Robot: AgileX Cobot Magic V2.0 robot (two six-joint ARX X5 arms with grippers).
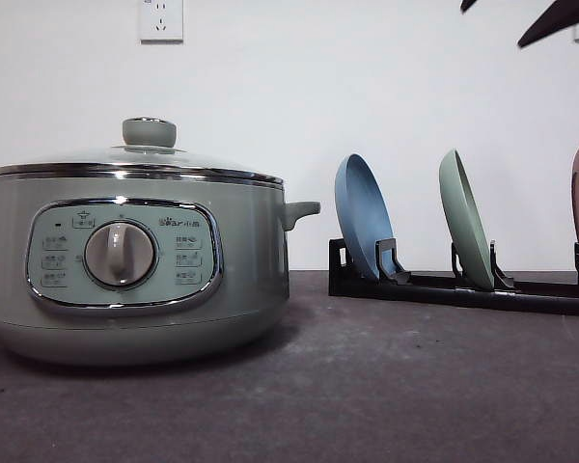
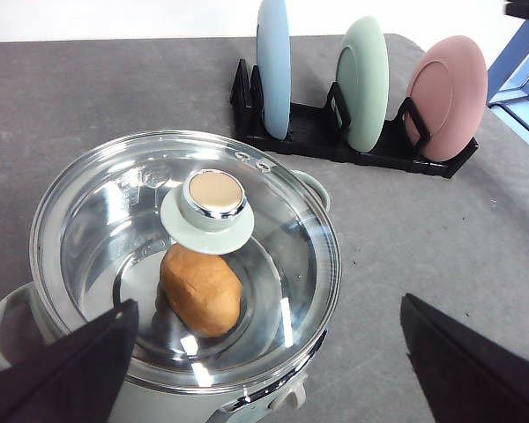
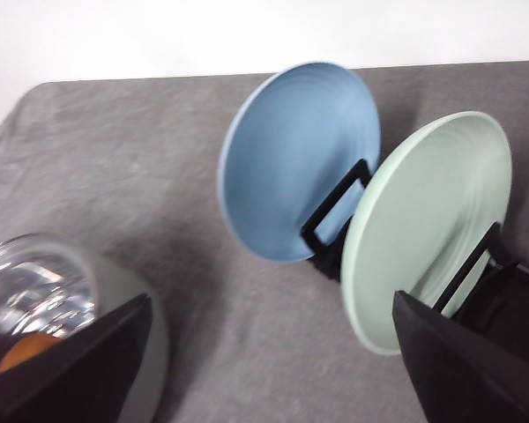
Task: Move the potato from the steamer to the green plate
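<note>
The potato (image 2: 201, 290) sits in the steamer (image 2: 115, 264) under its glass lid (image 2: 247, 291), at 6 o'clock from the knob (image 2: 213, 198). It looks firm, smooth and maybe slippery, so grab its fat middle. Both claws, left (image 2: 273, 370) and right (image 3: 273, 370), are wide open and hold nothing. The green plate (image 3: 428, 229) stands in the rack (image 2: 353, 145).

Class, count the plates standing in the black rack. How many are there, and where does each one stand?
3. On the rack, seen from the left wrist: blue plate at the steamer-side end, green plate in the middle, pink plate at the far end.

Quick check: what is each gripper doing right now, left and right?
Left gripper: open, holding nothing, above the steamer.
Right gripper: open, holding nothing, near the green plate.
</note>
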